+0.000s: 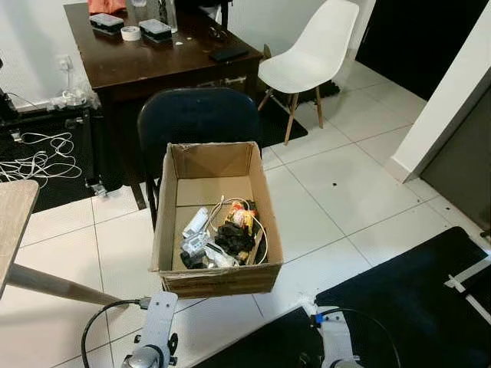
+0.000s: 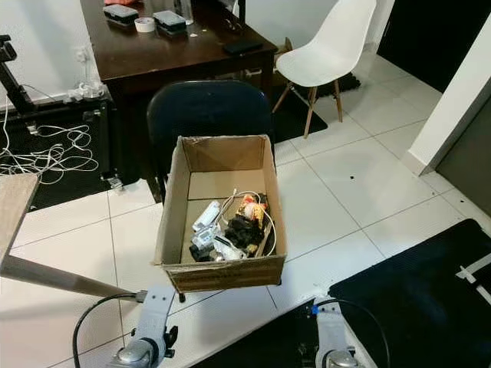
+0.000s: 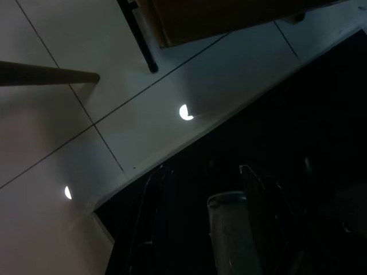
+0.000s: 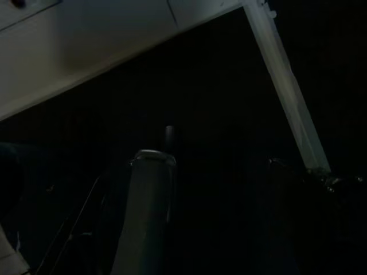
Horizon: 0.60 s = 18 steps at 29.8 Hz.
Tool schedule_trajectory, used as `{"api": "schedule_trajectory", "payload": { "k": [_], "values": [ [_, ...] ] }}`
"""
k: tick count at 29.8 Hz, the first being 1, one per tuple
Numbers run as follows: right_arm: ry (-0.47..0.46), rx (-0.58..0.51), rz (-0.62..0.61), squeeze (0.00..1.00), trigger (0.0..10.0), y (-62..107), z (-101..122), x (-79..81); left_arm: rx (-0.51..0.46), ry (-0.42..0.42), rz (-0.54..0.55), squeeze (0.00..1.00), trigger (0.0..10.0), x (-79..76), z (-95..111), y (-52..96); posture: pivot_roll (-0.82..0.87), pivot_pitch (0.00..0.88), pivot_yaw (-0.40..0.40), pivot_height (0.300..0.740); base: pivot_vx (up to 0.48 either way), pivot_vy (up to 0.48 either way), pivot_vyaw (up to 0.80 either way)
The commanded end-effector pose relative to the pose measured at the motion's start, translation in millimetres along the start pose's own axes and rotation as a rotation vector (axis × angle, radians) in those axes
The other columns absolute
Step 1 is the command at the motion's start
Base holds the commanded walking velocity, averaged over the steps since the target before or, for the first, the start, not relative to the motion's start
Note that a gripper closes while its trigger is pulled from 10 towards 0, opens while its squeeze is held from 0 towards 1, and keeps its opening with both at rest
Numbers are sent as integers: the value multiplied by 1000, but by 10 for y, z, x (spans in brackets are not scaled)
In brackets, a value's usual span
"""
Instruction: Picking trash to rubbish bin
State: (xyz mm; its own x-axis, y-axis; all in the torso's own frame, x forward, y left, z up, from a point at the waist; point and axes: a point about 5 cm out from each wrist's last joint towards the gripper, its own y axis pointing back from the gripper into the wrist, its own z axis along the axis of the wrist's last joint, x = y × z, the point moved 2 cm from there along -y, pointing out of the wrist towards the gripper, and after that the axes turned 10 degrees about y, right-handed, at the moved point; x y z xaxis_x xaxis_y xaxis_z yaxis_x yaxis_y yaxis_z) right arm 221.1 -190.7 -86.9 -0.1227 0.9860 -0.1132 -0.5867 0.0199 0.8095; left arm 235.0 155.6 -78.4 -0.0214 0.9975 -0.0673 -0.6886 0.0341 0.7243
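Left eye view is showing me an open cardboard box (image 1: 217,222) serving as the rubbish bin, sitting on the seat of a dark chair so I can drop things in from above. Inside it, trash (image 1: 222,234) is lying heaped toward the near wall: wires, wrappers, dark scraps. Just behind the box the back of the dark chair (image 1: 198,115) is standing, and beyond that a brown surface (image 1: 153,54). My left arm (image 1: 157,326) and right arm (image 1: 334,337) are hanging low, near the box's front. I cannot tell whether either gripper is apart or together; both wrist views are too dark.
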Motion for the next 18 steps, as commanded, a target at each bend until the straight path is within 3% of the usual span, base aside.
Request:
{"api": "schedule_trajectory", "payload": {
  "k": [1,18],
  "values": [
    [-40,-13,-20,0,10000,2,0,-16,40,1,1,0,10000,-7,-135,25,86,74,-20,740,0,0,0],
    [-19,-35,-11,0,10000,19,-86,51,68,-15,1,0,10000,10,-268,61,72,37,-13,740,0,0,0]
  ]
}}
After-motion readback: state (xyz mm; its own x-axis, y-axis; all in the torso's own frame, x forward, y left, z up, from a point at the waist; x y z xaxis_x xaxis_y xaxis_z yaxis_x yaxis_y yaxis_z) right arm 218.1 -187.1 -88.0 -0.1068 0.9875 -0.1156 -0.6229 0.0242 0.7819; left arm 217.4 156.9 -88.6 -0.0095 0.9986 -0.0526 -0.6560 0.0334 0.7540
